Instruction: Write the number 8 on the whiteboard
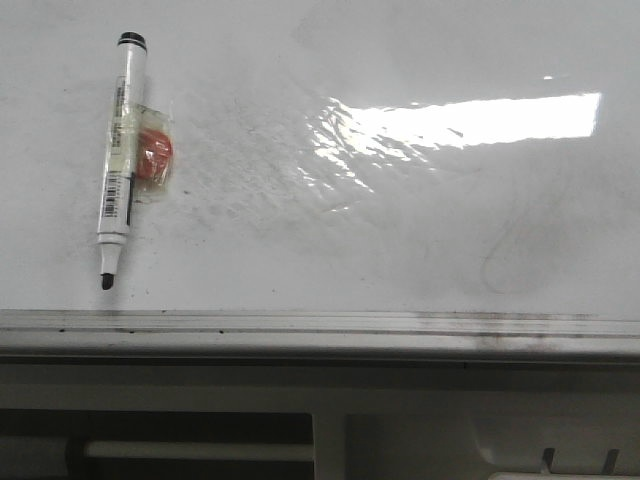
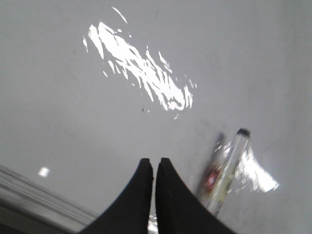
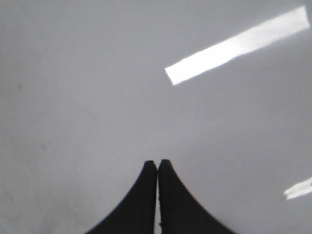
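Leftmost in the front view, a marker (image 1: 121,160) is seen lying flat on the whiteboard (image 1: 400,250), its black cap end pointed away from the robot and its dark uncapped tip (image 1: 106,281) pointed toward the near edge; a clear wrapping with an orange-red piece (image 1: 153,158) inside is fixed against the barrel's right side; grey smudges and specks are spread over the glossy surface just to the right of it, and a bright strip of reflected light (image 1: 470,122) is laid across the board further right; a faint grey erased curve (image 1: 500,262) is made out below that glare, near the right; no black figure 8 is seen on the board in any view, so the number is not yet written; the silver-grey rail (image 1: 320,332) is run along the board's near edge, from one side of the view to the other. In the left wrist view the left gripper (image 2: 154,162) is shown with its black jaws pressed almost together and nothing held, above the board, and the marker (image 2: 225,171) is seen blurred just beside it, not touched. In the right wrist view the right gripper (image 3: 157,163) is likewise shown closed to a thin slit, holding nothing, over bare white board.
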Motion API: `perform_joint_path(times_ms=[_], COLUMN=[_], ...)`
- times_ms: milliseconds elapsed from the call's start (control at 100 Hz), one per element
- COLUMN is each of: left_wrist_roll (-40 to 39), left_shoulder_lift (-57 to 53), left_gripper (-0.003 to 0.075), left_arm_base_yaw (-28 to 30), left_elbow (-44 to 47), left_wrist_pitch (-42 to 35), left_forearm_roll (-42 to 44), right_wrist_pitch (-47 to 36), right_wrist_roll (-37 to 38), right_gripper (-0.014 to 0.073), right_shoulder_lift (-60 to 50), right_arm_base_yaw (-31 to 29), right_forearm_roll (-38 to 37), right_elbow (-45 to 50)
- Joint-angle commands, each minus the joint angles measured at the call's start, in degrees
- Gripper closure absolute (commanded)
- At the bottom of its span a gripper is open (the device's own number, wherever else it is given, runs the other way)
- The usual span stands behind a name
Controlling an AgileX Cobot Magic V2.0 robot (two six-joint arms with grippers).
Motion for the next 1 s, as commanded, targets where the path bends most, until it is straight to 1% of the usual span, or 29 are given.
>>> perform_joint_path(times_ms=[0, 100, 170, 270, 350, 420, 490, 510, 530, 560, 580, 590, 600, 610, 630, 650, 680, 710, 760, 780, 820, 880, 990], left_wrist_roll=[-0.2, 2.0, 3.9, 4.3, 4.3, 4.3, 4.8, 5.6, 6.7, 8.2, 9.5, 10.4, 10.8, 11.7, 12.3, 13.2, 15.1, 17.3, 21.5, 23.0, 24.7, 25.0, 25.0], left_shoulder_lift=[-1.6, -1.4, -0.1, 4.3, 10.1, 15.7, 21.3, 22.4, 24.0, 26.5, 27.5, 28.4, 28.9, 29.7, 30.5, 31.6, 33.3, 34.6, 36.8, 37.8, 39.8, 42.5, 47.3], left_gripper=[0.0741, 0.0741, 0.0741, 0.0741, 0.0741, 0.0734, 0.0676, 0.0643, 0.0589, 0.0543, 0.0477, 0.0461, 0.0428, 0.0412, 0.0384, 0.0334, 0.0300, 0.0287, 0.0300, 0.0307, 0.0325, 0.0338, 0.0339], left_arm_base_yaw=[-0.4, -0.7, -0.7, -0.7, -0.7, -0.7, -0.7, -0.7, -0.7, -0.7, -0.7, -0.9, -0.9, -1.1, -1.4, -1.9, -3.1, -4.2, -6.1, -7.0, -8.7, -10.9, -14.8], left_elbow=[2.0, -0.7, -3.7, -9.1, -14.3, -19.0, -23.0, -24.1, -25.0, -26.2, -27.0, -27.5, -27.8, -28.2, -28.5, -29.0, -29.4, -29.5, -29.5, -29.5, -29.5, -29.5, -29.5], left_wrist_pitch=[-3.9, 0.3, 3.2, 6.6, 10.5, 14.7, 18.2, 19.1, 20.0, 21.2, 22.1, 22.6, 22.8, 23.1, 23.2, 23.2, 22.9, 22.7, 22.4, 22.4, 21.8, 19.9, 12.8], left_forearm_roll=[-10.0, -6.3, -2.2, 5.4, 11.9, 17.2, 19.8, 19.8, 19.8, 19.5, 19.0, 18.9, 18.5, 18.3, 17.6, 16.6, 15.1, 12.7, 9.7, 8.8, 7.6, 7.0, 6.2], right_wrist_pitch=[-4.5, -1.9, 3.3, 14.2, 24.9, 29.4, 32.2, 32.7, 33.1, 33.5, 33.5, 33.5, 33.5, 33.5, 33.5, 33.3, 33.2, 33.2, 32.8, 32.6, 32.6, 32.6, 31.7], right_wrist_roll=[0.1, -0.7, -3.9, -10.7, -14.0, -14.0, -14.0, -14.0, -14.0, -14.0, -14.0, -14.0, -14.0, -14.0, -14.0, -14.0, -14.0, -14.0, -14.0, -14.0, -14.0, -14.0, -14.0], right_gripper=[0.0636, 0.0636, 0.0636, 0.0636, 0.0636, 0.0636, 0.0624, 0.0610, 0.0590, 0.0552, 0.0517, 0.0504, 0.0475, 0.0461, 0.0398, 0.0365, 0.0301, 0.0225, 0.0144, 0.0125, 0.0115, 0.0126, 0.0139], right_shoulder_lift=[-1.3, -1.3, -0.9, 2.0, 6.3, 9.6, 12.8, 13.6, 14.3, 15.1, 15.6, 15.7, 16.0, 16.2, 16.5, 16.8, 17.0, 17.3, 17.6, 17.7, 18.2, 19.2, 20.7], right_arm_base_yaw=[-0.3, -0.3, -0.3, -0.3, -0.3, -0.3, -0.3, -0.3, -0.3, -0.3, -0.3, -0.2, -0.2, 0.0, 0.1, 0.4, 0.9, 1.4, 2.6, 3.2, 4.2, 5.3, 6.3], right_forearm_roll=[9.9, 9.5, 7.0, 0.3, -6.6, -10.8, -13.3, -13.6, -13.7, -13.7, -13.7, -13.7, -13.7, -13.7, -13.6, -13.6, -13.6, -13.5, -13.5, -13.5, -13.9, -14.3, -14.3], right_elbow=[-0.2, -4.0, -8.6, -16.5, -23.1, -27.6, -31.1, -31.9, -32.5, -33.6, -34.2, -34.4, -34.6, -34.8, -35.3, -35.6, -36.0, -36.2, -36.4, -36.4, -36.4, -36.4, -36.4])
